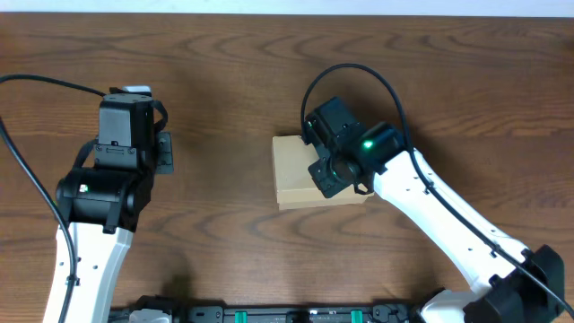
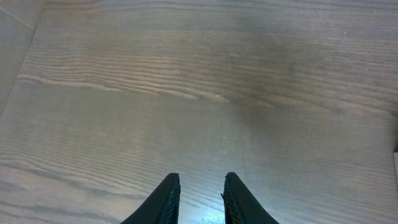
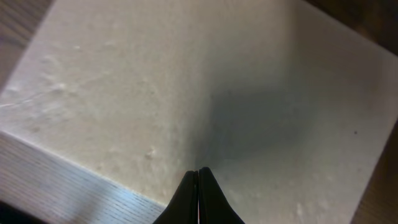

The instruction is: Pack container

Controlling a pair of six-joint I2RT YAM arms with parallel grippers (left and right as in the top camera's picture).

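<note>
Where the wooden table is seen from above, the cardboard box is found near its middle, its top lying flat and closed. The right gripper is held over the right part of the box, its two fingers pressed together with nothing caught between them. Whether the tips touch the top cannot be told. The left gripper is held above the table's left side, well apart from the box. Its fingers are parted by a narrow gap and nothing is gripped.
</note>
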